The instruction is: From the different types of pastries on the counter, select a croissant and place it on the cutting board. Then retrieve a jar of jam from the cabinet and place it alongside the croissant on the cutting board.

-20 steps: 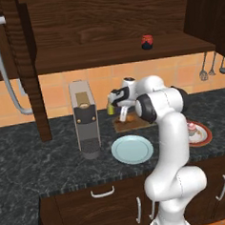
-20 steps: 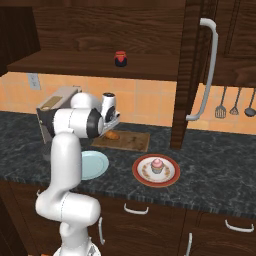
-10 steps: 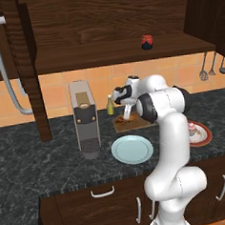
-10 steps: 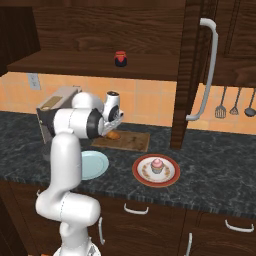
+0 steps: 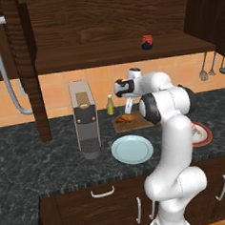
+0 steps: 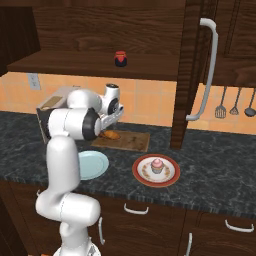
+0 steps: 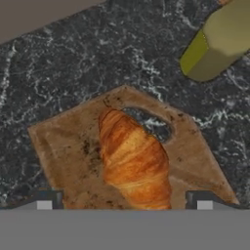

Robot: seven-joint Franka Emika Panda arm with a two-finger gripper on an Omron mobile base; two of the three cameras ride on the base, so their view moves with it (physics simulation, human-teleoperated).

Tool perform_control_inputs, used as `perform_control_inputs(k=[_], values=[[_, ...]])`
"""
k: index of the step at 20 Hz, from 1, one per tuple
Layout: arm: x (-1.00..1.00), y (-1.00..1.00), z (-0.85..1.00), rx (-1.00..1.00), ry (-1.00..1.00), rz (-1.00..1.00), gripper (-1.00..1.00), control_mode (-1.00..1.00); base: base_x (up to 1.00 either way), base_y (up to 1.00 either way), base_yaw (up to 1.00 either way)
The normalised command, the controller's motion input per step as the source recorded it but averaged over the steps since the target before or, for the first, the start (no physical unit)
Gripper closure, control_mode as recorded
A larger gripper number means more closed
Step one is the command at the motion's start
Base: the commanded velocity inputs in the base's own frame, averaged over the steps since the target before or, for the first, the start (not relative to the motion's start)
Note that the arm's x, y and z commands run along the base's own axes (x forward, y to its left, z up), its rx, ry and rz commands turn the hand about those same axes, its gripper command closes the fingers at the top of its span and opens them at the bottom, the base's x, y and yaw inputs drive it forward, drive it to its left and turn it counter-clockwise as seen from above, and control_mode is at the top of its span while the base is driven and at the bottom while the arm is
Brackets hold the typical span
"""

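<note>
My end effector (image 7: 124, 201) sits just above the croissant (image 7: 134, 161), fingers spread wide on either side of it and not touching, so it's released, nothing in the grip. In the hand view the croissant lies dead center on the wooden cutting board (image 7: 58, 151), one end reaching the board's handle cutout, the other running down between my fingertips (image 7: 45, 199) at the bottom of the frame. The yellow-green bottle (image 7: 215, 41) stands in the upper right corner, off the board on the dark marbled worktop (image 7: 73, 68). From the left base view, my end effector (image 5: 127, 108) hangs over the croissant (image 5: 126, 118) at middle of frame, with the board (image 5: 139, 123) under it, the bottle (image 5: 110, 105) just to its left and the grey coffee machine (image 5: 85, 119) further left. A light-blue plate (image 5: 132, 149) lies in front of the board. The jar of jam (image 5: 147, 42) stands on the cabinet shelf (image 5: 105, 57) near the top of the frame, upper right of center. In the right base view a red plate (image 6: 156, 170) with a cupcake (image 6: 157, 165) sits right of center.
</note>
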Motion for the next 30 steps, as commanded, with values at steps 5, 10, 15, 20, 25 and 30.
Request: perform_control_inputs(k=[5,10,15,20,25,30], values=[[-0.86,0.0,0.0,0.01,-0.31,-0.19,-1.0,-1.0,0.0,0.0,0.0],[-0.84,-0.06,0.02,0.05,-0.3,-0.36,-1.0,-1.0,0.0,0.0,0.0],[-0.14,0.0,0.3,0.0,-0.02,-0.24,-1.0,-1.0,0.0,0.0,0.0],[-0.32,0.0,0.02,0.02,-0.04,-0.06,-1.0,-1.0,0.0,0.0,0.0],[-0.19,0.0,0.26,0.1,-0.21,-0.05,-1.0,-1.0,0.0,0.0,0.0],[-0.1,-0.01,0.47,0.09,-0.19,-0.19,-1.0,-1.0,0.0,0.0,0.0]])
